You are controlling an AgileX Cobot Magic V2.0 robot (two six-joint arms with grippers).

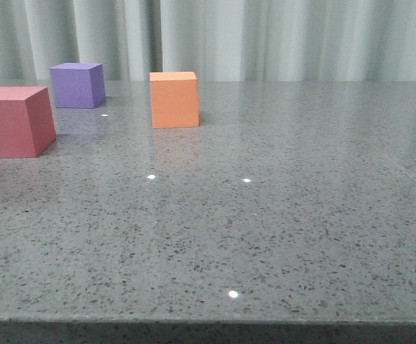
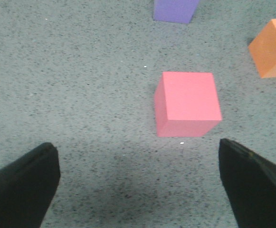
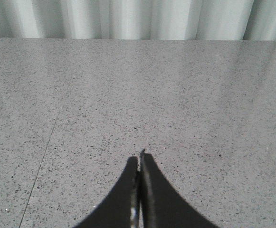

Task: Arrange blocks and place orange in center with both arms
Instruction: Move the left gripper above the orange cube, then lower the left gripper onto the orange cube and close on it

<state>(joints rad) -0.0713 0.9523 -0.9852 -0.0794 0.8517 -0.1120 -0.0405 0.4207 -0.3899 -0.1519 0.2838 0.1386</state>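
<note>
The red-pink cube (image 1: 13, 120) sits at the left of the grey table, the purple cube (image 1: 77, 84) behind it, and the orange cube (image 1: 174, 99) to their right. None touch. In the left wrist view my left gripper (image 2: 138, 156) is open and empty above the table, with the red-pink cube (image 2: 187, 102) just ahead of its fingertips, the purple cube (image 2: 175, 10) farther on and the orange cube (image 2: 273, 48) off to one side. My right gripper (image 3: 140, 159) is shut and empty over bare table. Neither gripper shows in the front view.
The speckled grey stone table (image 1: 265, 215) runs back to a pale curtain (image 1: 265, 36). Its front edge (image 1: 208, 321) lies near the bottom of the front view. A thin seam (image 3: 42, 159) crosses the tabletop in the right wrist view.
</note>
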